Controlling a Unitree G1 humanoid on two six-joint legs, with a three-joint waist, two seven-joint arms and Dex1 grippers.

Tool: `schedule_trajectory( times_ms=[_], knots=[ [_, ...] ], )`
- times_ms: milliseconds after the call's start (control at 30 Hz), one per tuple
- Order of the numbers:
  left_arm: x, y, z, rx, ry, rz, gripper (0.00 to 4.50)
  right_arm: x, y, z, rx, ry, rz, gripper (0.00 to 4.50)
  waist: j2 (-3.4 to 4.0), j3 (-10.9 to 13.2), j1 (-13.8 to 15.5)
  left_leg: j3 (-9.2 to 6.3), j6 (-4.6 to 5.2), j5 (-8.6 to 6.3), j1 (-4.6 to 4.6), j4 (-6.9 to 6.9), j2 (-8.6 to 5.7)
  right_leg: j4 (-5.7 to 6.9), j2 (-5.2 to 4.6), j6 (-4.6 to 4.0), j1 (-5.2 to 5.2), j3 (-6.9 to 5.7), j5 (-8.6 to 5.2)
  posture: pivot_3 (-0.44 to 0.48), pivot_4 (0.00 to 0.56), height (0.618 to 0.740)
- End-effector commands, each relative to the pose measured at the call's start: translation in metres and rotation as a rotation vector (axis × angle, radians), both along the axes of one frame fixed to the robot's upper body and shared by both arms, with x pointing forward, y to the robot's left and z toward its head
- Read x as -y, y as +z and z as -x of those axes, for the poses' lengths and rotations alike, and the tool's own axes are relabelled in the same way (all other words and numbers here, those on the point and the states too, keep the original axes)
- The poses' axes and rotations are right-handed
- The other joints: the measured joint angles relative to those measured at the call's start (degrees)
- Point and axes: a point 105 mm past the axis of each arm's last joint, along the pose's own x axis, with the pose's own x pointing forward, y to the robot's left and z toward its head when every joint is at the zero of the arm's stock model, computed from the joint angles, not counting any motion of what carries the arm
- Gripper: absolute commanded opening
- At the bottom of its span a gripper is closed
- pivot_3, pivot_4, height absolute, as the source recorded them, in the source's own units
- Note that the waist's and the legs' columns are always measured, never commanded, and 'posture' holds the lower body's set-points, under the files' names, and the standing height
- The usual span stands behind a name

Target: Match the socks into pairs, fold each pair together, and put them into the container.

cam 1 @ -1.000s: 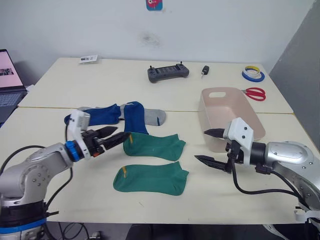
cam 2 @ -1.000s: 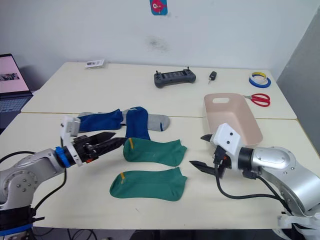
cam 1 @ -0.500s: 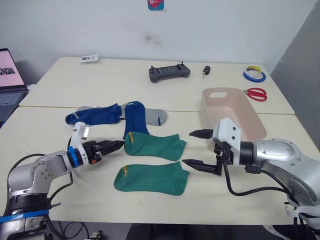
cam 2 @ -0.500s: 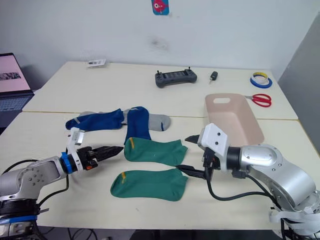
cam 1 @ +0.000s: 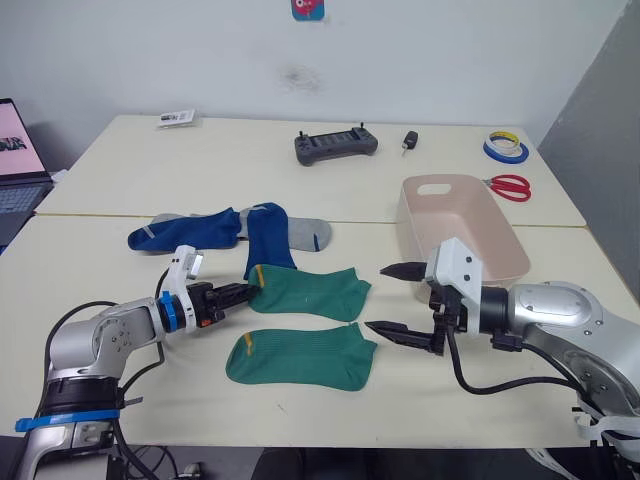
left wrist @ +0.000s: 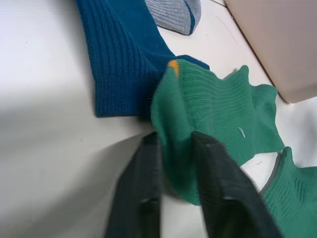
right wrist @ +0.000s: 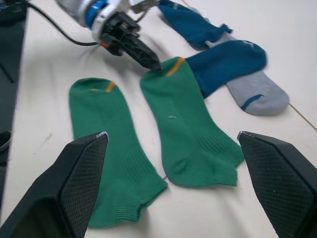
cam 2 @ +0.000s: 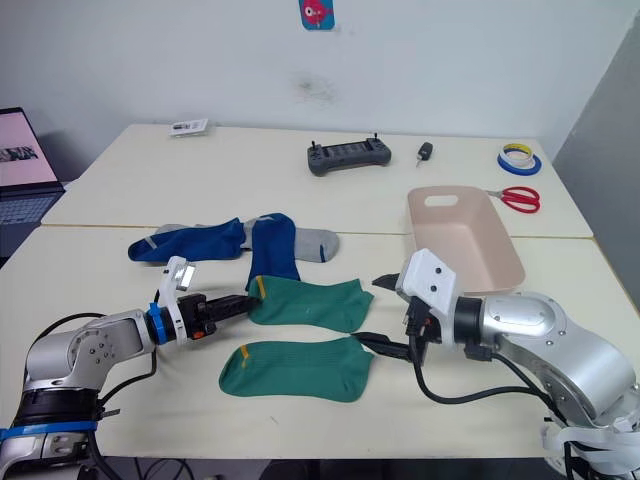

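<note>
Two green socks lie side by side at the table's front, the far one (cam 1: 310,292) and the near one (cam 1: 300,358). My left gripper (cam 1: 250,290) is shut on the far green sock's toe (left wrist: 171,124), its fingers (left wrist: 141,198) pinching the raised edge. Two blue socks (cam 1: 185,230) (cam 1: 268,238) and a grey sock (cam 1: 312,233) lie just behind, the grey one partly under a blue one. My right gripper (cam 1: 378,298) stands open just right of the green socks' cuffs, holding nothing. The pinkish-beige container (cam 1: 470,230) sits empty at the right.
A black controller (cam 1: 336,145), a key fob (cam 1: 410,140), tape rolls (cam 1: 506,149) and red scissors (cam 1: 510,186) lie at the back of the table. A laptop (cam 1: 15,160) stands at the far left, and a small card (cam 1: 177,118) lies at the back left.
My left gripper came down to the far green sock's toe and shut on it. The right gripper came left from the container's front toward the socks' cuffs, still open.
</note>
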Motion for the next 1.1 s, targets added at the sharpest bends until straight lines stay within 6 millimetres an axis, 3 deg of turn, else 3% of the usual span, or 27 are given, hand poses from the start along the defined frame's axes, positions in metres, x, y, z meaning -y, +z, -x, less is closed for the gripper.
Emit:
schedule_trajectory(
  times_ms=[33,333,700,800,1100],
  knots=[
    [0.001,0.010,0.003,0.042,-0.011,-0.002,0.01,0.007,-0.004,-0.018,-0.030,-0.152,-0.056,4.50,0.00,0.0,-0.1,0.00,0.00,0.00,0.00,0.00,0.00,0.00,0.00,0.00,0.00,0.00,0.00,0.000,0.150,0.740],
    [0.005,0.006,0.011,0.046,-0.011,-0.011,0.01,-0.014,-0.048,-0.045,-0.236,-0.368,-0.165,4.50,0.03,0.0,-0.2,0.02,-0.01,0.00,0.00,-0.01,0.01,0.05,0.01,0.00,-0.04,0.03,0.00,0.000,0.150,0.740],
    [0.004,0.006,0.008,0.057,0.001,-0.018,0.01,-0.026,-0.076,-0.074,-0.261,-0.475,-0.176,4.50,0.04,0.0,-0.2,0.04,-0.01,0.00,0.02,-0.02,0.00,0.07,0.01,0.00,-0.06,0.03,0.00,0.000,0.150,0.740],
    [0.003,0.006,0.007,0.060,0.003,-0.020,0.00,-0.029,-0.077,-0.075,-0.260,-0.470,-0.181,3.87,0.04,0.0,-0.2,0.04,-0.01,0.00,0.01,-0.02,0.00,0.07,0.01,-0.01,-0.07,0.04,0.00,0.000,0.150,0.740],
    [0.000,0.006,0.008,0.067,0.015,-0.021,0.00,-0.033,-0.077,-0.073,-0.229,-0.433,-0.163,0.64,0.04,0.0,-0.2,0.04,-0.01,0.00,0.01,-0.02,0.00,0.07,0.01,-0.01,-0.07,0.03,0.00,0.000,0.150,0.740]
  ],
)
